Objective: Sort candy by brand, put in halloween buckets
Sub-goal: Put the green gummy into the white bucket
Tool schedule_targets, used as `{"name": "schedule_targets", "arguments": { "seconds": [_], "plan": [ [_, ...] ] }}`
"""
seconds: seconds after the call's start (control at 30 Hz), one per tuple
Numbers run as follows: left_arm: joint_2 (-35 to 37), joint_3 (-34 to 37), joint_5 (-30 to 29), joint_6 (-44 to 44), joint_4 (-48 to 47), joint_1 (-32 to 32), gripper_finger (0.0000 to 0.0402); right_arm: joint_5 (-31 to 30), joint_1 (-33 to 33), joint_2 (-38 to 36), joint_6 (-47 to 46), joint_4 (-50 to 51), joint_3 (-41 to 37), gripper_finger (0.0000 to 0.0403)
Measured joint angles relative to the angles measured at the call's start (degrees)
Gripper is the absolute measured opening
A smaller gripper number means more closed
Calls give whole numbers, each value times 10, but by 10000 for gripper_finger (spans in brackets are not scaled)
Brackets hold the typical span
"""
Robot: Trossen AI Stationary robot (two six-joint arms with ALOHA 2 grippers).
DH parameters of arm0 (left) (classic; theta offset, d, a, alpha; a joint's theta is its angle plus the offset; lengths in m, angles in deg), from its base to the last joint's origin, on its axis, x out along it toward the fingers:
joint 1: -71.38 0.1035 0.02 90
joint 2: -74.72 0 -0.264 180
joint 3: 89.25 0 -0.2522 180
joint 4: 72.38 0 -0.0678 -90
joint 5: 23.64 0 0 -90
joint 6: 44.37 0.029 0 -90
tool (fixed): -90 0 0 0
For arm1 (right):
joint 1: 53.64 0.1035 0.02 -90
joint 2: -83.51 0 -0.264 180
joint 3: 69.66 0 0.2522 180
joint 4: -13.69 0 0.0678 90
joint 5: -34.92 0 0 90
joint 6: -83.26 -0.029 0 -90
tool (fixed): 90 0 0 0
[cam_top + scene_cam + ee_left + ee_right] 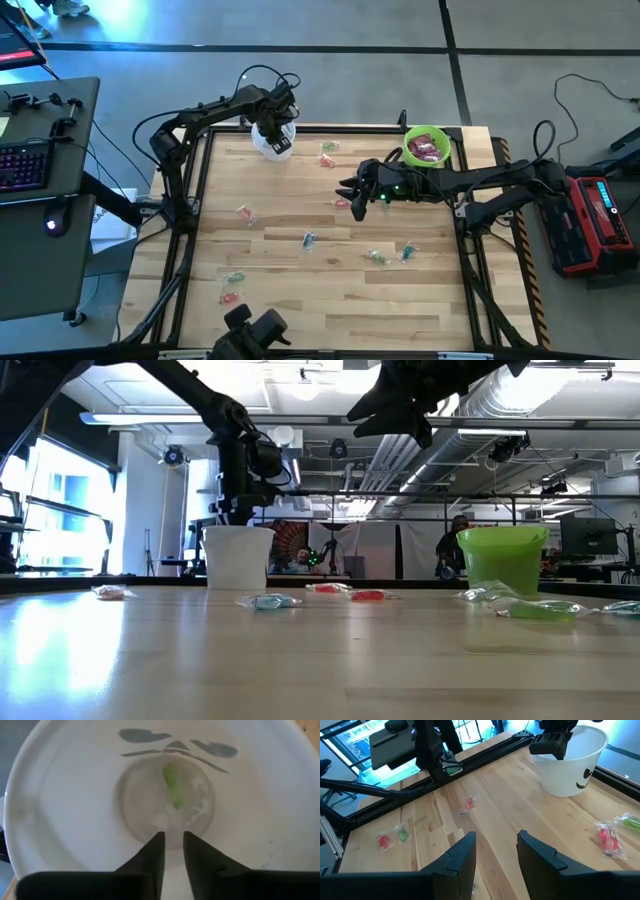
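Observation:
The white bucket (272, 140) stands at the table's far left. My left gripper (173, 837) hangs right over its mouth, pointing down, its fingers a narrow gap apart with nothing between them. A clear-wrapped green candy (172, 787) lies on the bucket's floor. The lime green bucket (408, 140) stands at the far right with magenta packets (428, 151) inside. My right gripper (496, 840) hovers open over the table's middle, above loose candies (341, 200), and holds nothing. Several more clear-wrapped candies (308, 240) lie scattered on the wood.
A black frame (200, 200) runs along the table's edges. A camera mount (255, 335) sits at the near edge. Candies lie at the near left (232, 290). A desk with a keyboard (25, 165) stands off to the left.

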Motion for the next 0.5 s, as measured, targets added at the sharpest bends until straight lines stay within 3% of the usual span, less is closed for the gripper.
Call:
{"name": "schedule_targets", "arguments": {
  "seconds": [0.2, 0.5],
  "plan": [
    [24, 0, -4, -6, 4, -12, 117, 10, 0, -3, 1, 15, 0, 129],
    [111, 0, -7, -30, 65, -57, 153, 24, 0, -69, -35, 175, 0, 129]
  ]
}}
